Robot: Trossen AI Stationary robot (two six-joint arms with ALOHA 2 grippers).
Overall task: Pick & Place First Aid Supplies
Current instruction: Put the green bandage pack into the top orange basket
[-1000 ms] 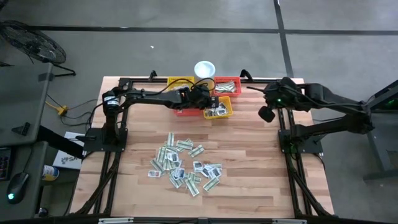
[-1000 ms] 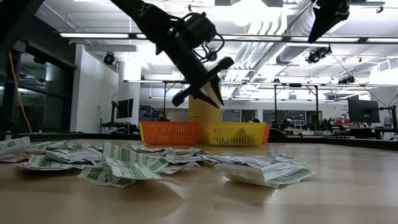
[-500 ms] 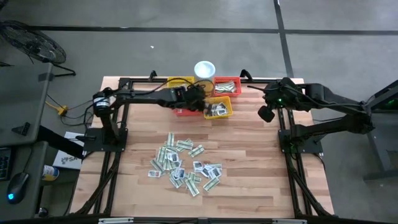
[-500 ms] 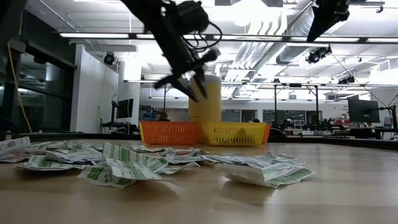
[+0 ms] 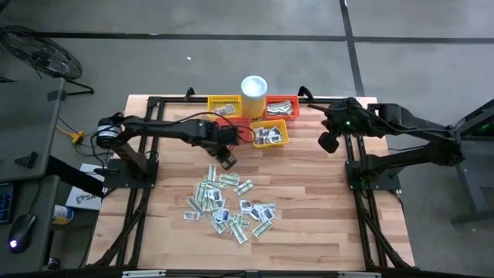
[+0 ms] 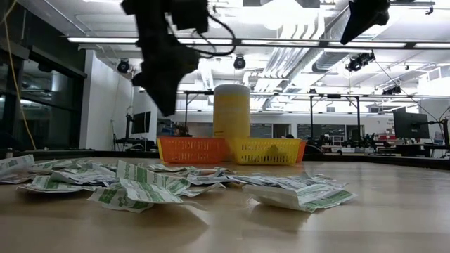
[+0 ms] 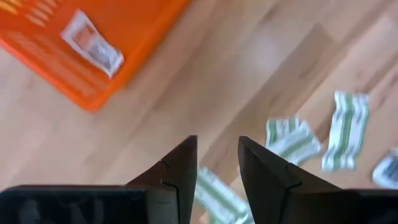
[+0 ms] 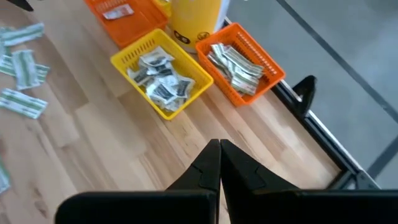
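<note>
High view, left end effector (image 5: 226,162): centre frame, above bare wooden surface (image 5: 309,177), between the baskets and the scattered white, grey and pale green flat sachets (image 5: 230,202) lower centre.
High view, right end effector (image 5: 330,142): right of centre, clamped closed, empty.
Low view, sachets (image 6: 140,186): spread along the lower left.
Left wrist view, left end effector (image 7: 217,171): fingers parted, empty; one sachet (image 7: 93,50) lies in the orange mesh basket (image 7: 124,46), upper left.
Right wrist view, small yellow mesh basket (image 8: 124,59): holds packets, upper centre.

wooden table (image 5: 309,201), mesh baskets — yellow (image 5: 270,133), orange (image 5: 282,107) — yellow container with white lid (image 5: 254,86)
</note>
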